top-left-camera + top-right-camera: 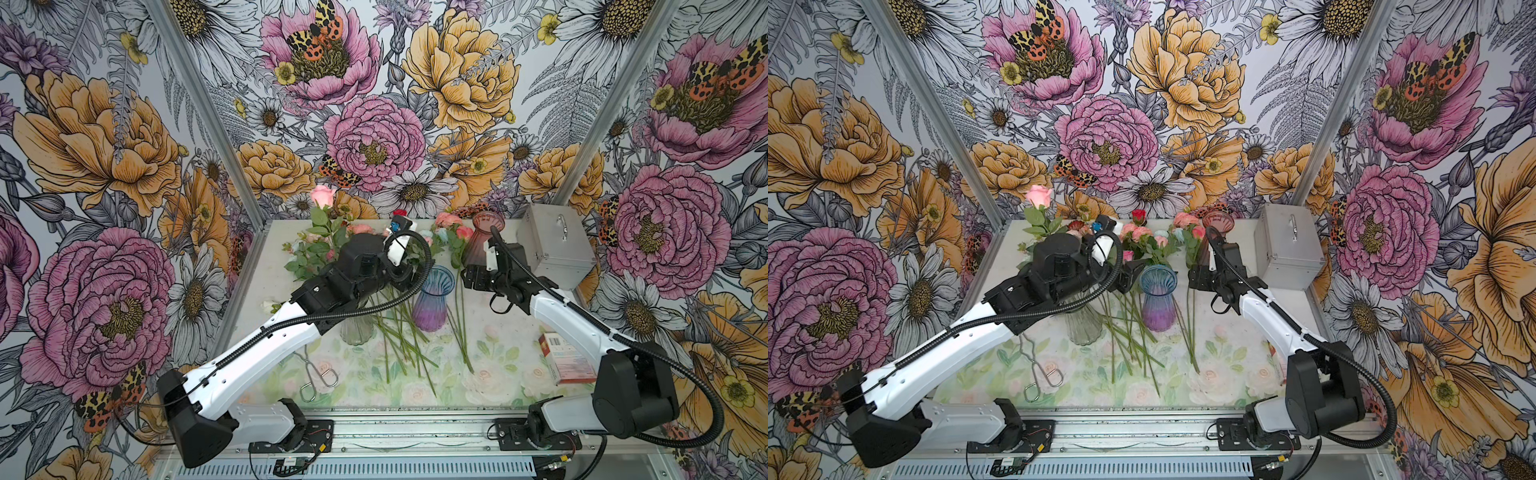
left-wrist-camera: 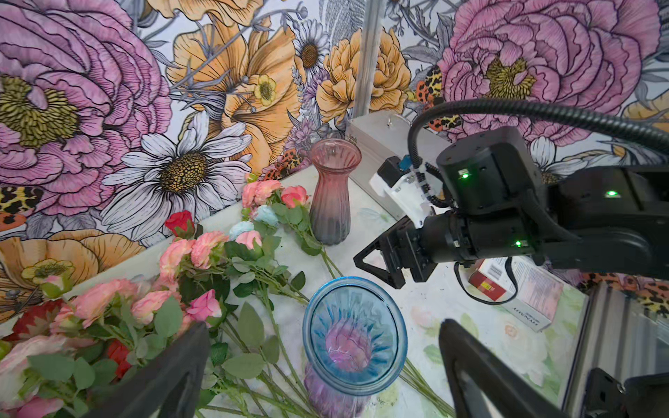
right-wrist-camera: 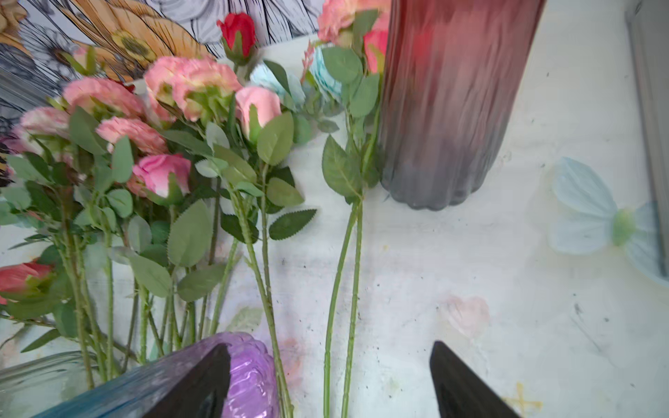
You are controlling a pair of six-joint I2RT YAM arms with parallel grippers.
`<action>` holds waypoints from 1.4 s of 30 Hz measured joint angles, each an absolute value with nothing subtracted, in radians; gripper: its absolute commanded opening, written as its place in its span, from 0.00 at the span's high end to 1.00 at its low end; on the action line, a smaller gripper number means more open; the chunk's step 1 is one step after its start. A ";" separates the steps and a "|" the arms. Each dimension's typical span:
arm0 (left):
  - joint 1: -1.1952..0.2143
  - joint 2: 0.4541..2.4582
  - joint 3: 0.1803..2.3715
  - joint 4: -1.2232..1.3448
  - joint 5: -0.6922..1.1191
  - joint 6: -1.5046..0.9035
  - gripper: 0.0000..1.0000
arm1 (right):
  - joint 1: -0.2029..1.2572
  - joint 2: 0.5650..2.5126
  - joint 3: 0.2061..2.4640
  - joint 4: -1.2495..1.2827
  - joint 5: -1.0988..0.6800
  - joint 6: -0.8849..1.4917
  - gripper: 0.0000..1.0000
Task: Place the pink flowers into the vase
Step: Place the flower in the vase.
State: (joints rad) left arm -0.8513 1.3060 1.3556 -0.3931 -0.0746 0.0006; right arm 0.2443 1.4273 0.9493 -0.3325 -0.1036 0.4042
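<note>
Silver metal case [image 1: 548,253], metal tongs [image 1: 313,368], red-and-white carton [image 1: 567,359], red rose [image 3: 239,30], pale blue blooms [image 3: 262,81]

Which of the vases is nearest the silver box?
The ribbed red-to-grey glass vase, beside the silver metal box; the blue-and-purple glass vase and clear glass vase stand farther off.

Glossy clear glass vase [image 1: 1084,330], brushed metal box [image 1: 1287,249], shiny metal tongs [image 1: 1037,365]

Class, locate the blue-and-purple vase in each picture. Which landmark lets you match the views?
In a top view: blue-and-purple vase near the picture's centre.
In a top view: likewise near the centre.
Left wrist: between the open jaws of the left gripper, mouth showing.
Right wrist: purple body behind one jaw of the right gripper.
Landmark: red-grey vase, standing farther back.
</note>
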 measured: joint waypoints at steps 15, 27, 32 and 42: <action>-0.849 1.485 1.525 -0.393 -0.030 0.078 0.01 | 0.252 1.702 1.051 -0.294 -0.186 0.449 0.42; -0.768 1.486 1.530 -0.393 0.038 0.078 0.01 | 0.252 1.810 1.141 -0.272 -0.215 0.466 0.53; -0.768 1.486 1.527 -0.393 0.039 0.078 0.02 | 0.252 1.842 1.153 -0.272 -0.217 0.474 0.54; -0.768 1.485 1.518 -0.393 0.039 0.078 0.02 | 0.257 1.883 1.170 -0.271 -0.204 0.482 0.58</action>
